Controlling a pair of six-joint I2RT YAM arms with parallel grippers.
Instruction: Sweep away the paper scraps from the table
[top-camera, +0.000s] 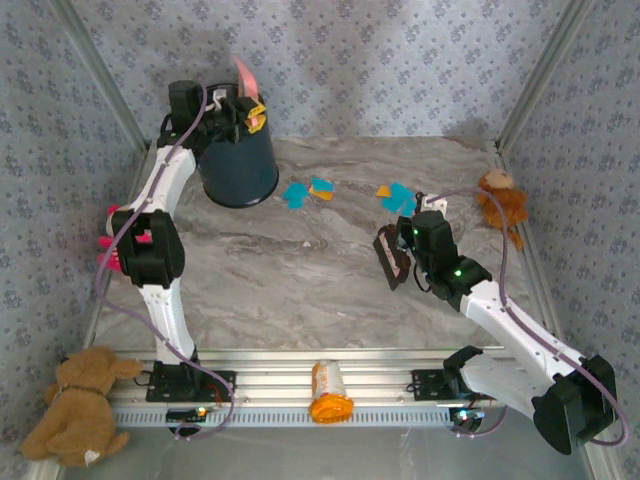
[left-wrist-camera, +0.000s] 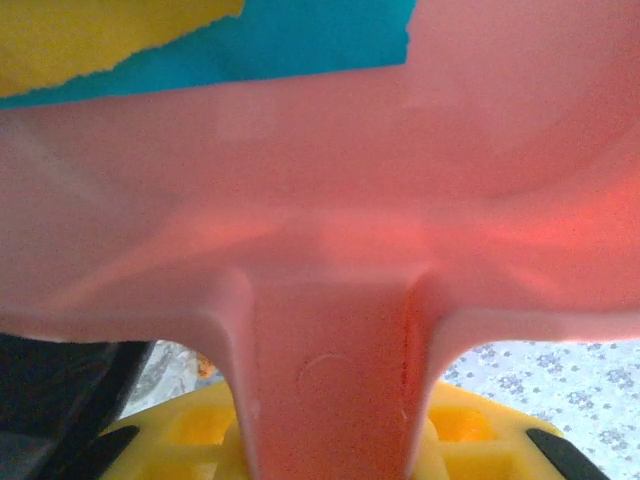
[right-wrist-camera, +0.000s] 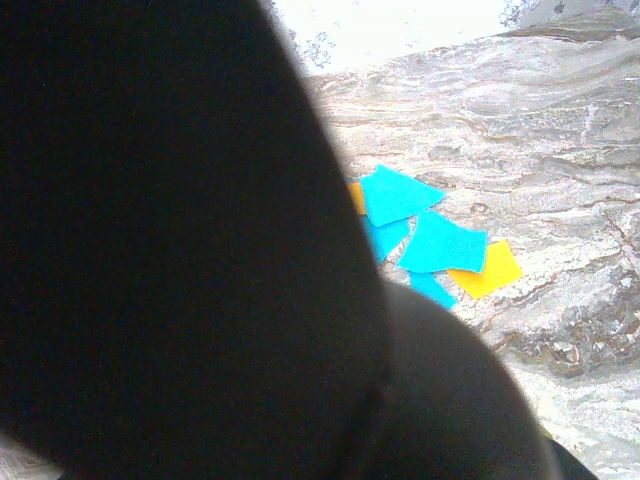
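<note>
Over at the far left, the left gripper (top-camera: 238, 108) is clamped on the handle of the pink dustpan (left-wrist-camera: 330, 330), held up above a dark bin (top-camera: 238, 172). From that wrist the pan crowds everything, and the yellow and blue pieces lying in it are cut off by the top edge. On the table (top-camera: 300, 285) the paper scraps (top-camera: 308, 190) lie in two small clusters toward the back, one just beside the bin, the other near the right gripper (top-camera: 408, 240). That gripper is closed on a dark brush (top-camera: 392, 258). From its own wrist the brush is one black blur, hiding the edge of the nearby cluster.
</note>
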